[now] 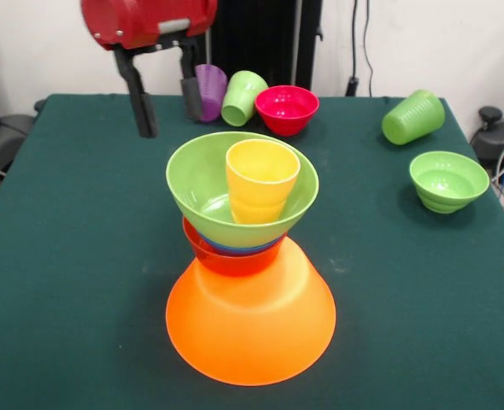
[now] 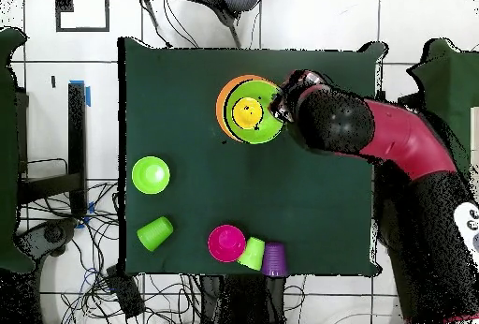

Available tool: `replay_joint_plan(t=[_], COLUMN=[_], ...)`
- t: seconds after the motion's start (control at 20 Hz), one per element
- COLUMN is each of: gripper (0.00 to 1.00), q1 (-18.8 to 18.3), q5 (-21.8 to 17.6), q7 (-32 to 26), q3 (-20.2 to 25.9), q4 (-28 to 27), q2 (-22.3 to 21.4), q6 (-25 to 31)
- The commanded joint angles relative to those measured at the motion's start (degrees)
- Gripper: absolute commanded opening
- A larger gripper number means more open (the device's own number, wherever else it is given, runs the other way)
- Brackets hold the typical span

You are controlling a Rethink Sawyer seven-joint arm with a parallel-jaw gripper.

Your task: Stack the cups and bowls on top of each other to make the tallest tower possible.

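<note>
In the front view, the gripper hung at the upper left with its two dark fingers spread wide apart and nothing between them, just left of the tower and above the green tablecloth. The tower stood mid-table: an upturned huge orange bowl as base, then a red-orange bowl, a blue bowl showing only its rim, a large light green bowl, and a yellow cup upright inside it. Behind lay a purple cup and a light green cup on their sides touching, beside an upright pink bowl; further right lay another green cup on its side and a small green bowl upright.
</note>
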Motion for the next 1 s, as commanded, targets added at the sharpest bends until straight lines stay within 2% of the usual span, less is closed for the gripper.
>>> replay_joint_plan(t=[0.05, 0.15, 0.4, 0.65, 1.0], gripper=[1.0, 1.0, 1.0, 1.0, 1.0], q1=[0.37, 0.66, 1.1, -0.24, -1.38], q5=[-1.92, -2.91, -6.91, -9.74, -11.41], q7=[-2.76, -3.92, -6.97, -10.47, -10.78], q3=[-0.58, -0.62, -0.9, -0.15, 0.85], q4=[-13.16, -16.77, -21.7, -22.42, -21.17], q2=[6.88, 8.82, 13.13, 14.72, 14.79], q6=[17.7, 21.12, 23.48, 23.37, 22.07])
